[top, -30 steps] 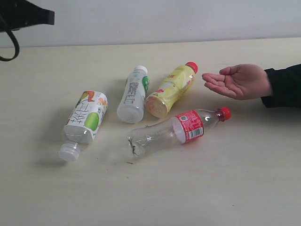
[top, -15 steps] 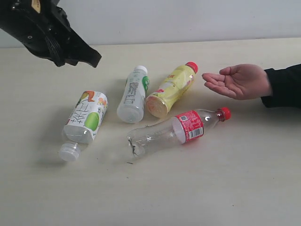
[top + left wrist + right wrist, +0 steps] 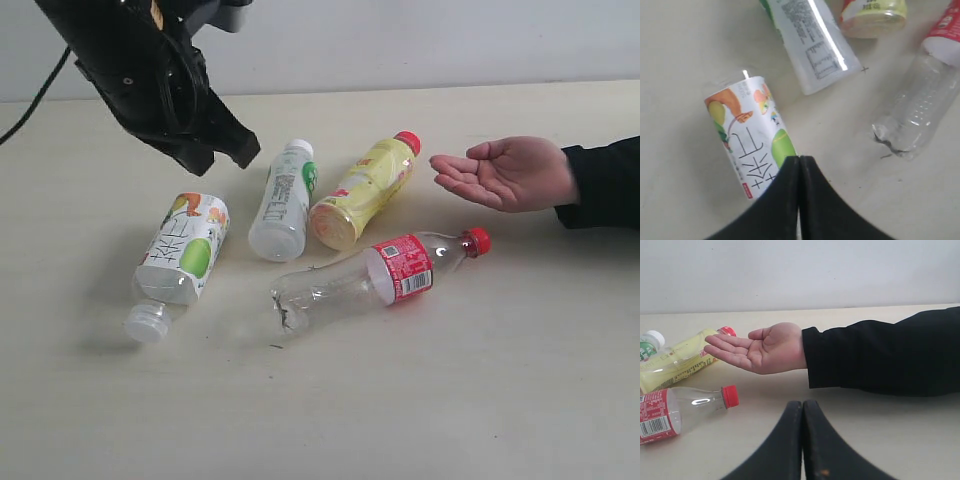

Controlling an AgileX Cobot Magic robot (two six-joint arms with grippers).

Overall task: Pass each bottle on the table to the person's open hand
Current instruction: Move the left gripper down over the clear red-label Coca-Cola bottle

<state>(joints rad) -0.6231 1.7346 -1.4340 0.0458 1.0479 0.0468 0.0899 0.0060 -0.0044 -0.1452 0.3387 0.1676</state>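
Note:
All the bottles lie on their sides on the beige table [image 3: 480, 380]. The squarish fruit-label bottle [image 3: 182, 252] [image 3: 747, 137] is at the left, the white bottle [image 3: 283, 200] [image 3: 812, 42] and the yellow bottle [image 3: 364, 188] [image 3: 675, 364] in the middle, and the clear red-label bottle [image 3: 375, 278] [image 3: 675, 412] nearest the front. A person's open hand [image 3: 505, 172] [image 3: 762, 347] waits palm up at the right. My left gripper [image 3: 225, 150] [image 3: 799, 159] hangs shut and empty above the fruit-label bottle's far end. My right gripper [image 3: 802, 404] is shut and empty, short of the hand.
The person's black sleeve [image 3: 605, 180] [image 3: 880, 357] reaches in over the right edge. A pale wall [image 3: 400, 40] stands behind the table's far edge. The left arm's black body [image 3: 140, 70] and its cable fill the upper left.
My left arm has swung in from the upper left corner, down and right, until its gripper hangs over the fruit-label bottle. The bottles and the hand have stayed put.

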